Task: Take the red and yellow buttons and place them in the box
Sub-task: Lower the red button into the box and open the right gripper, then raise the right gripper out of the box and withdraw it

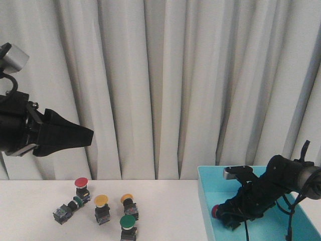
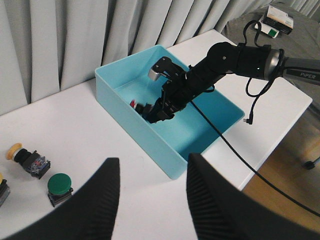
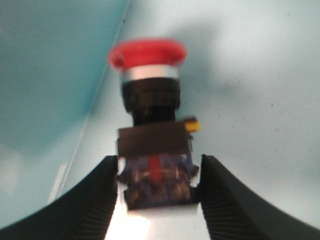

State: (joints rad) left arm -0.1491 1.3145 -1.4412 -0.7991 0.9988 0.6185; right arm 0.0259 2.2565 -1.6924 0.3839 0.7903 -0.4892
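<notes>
Your right gripper (image 3: 156, 187) is down inside the box (image 2: 131, 125), its fingers opening around the dark body of a red button (image 3: 148, 53). You are at the placing step; next, lift clear. The button's long axis runs straight out from the gripper, red cap leading. Farther off, your left gripper (image 2: 152, 185) hangs open, holding nothing.

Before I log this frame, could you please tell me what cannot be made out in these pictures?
- Front view: the red button in the right tool is mostly hidden by the arm and the gripper.
- Right wrist view: the red button is blurred; whether it touches the box floor is unclear.
- Left wrist view: a yellow button is cut off by the picture's edge.
- Front view: the left tool shows side-on, so its opening is unreadable.
</notes>
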